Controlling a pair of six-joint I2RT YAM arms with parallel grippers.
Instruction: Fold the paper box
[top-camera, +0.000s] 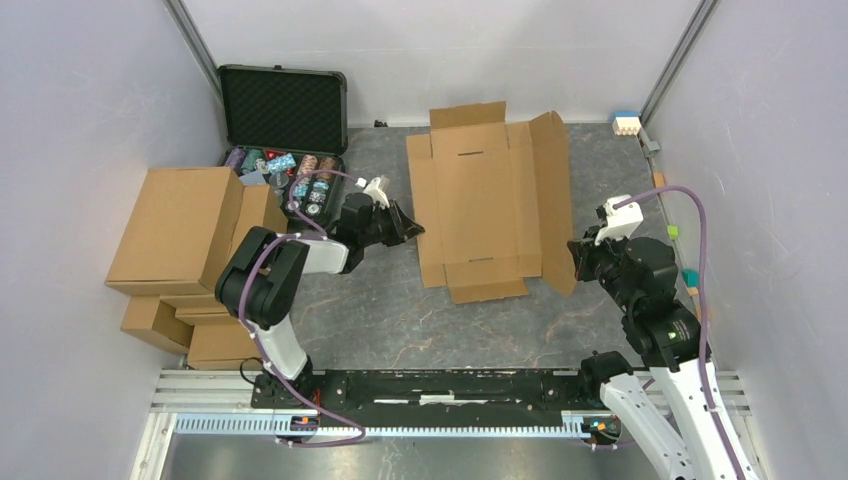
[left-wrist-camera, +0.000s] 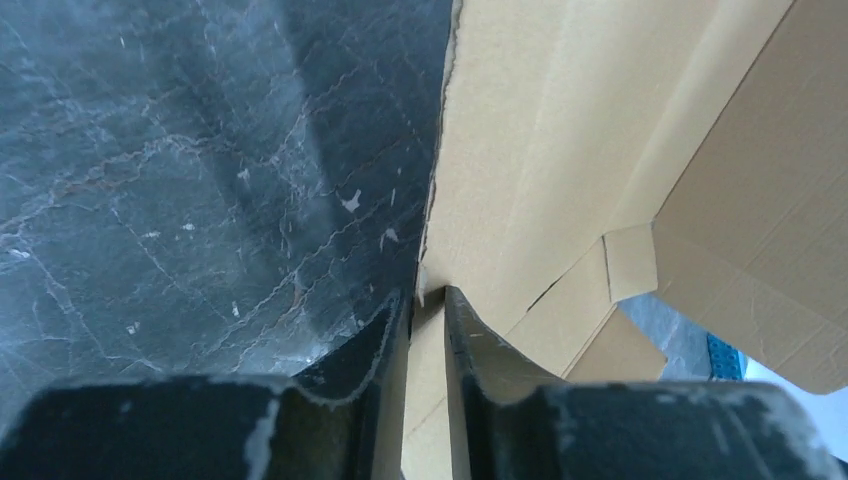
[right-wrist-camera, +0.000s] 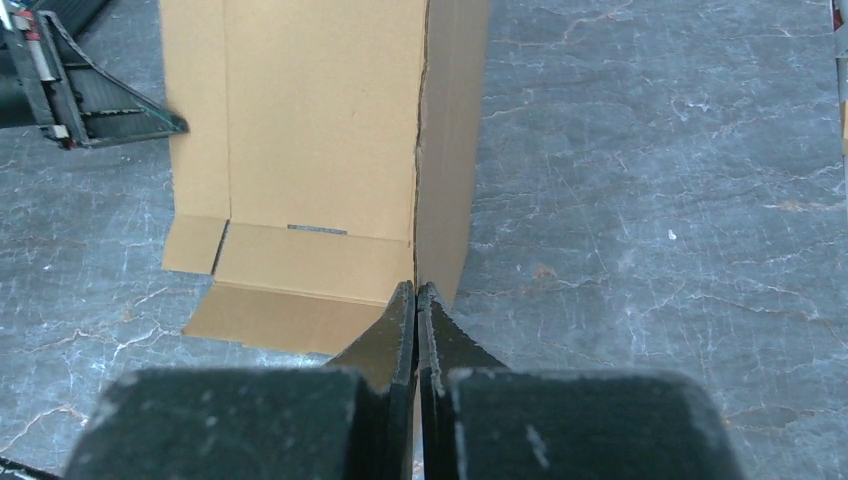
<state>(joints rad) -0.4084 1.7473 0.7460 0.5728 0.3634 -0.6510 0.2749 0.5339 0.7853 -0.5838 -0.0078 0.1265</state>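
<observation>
Box (top-camera: 488, 205): mid-table, between the arms; flat die-cut sheet, inner face up.
Material: plain brown corrugated card, matte, with straight creases and two thin slots.
Right flap (top-camera: 553, 190): long rectangle, standing upright.
Left gripper (left-wrist-camera: 428, 300): black fingers slightly parted astride the box's ragged left edge; cannot tell whether they pinch it.
Right gripper (right-wrist-camera: 416, 292): fingers pressed together, tips on the right flap's outer edge.
Table (top-camera: 380, 310): grey, marbled, veined.

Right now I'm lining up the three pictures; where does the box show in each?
Top: box at centre.
Left wrist: box fills the right half, its edge in the left tool.
Right wrist: box upper left of centre, raised flap meeting the right tool.
Shared landmark: the grey table.
</observation>
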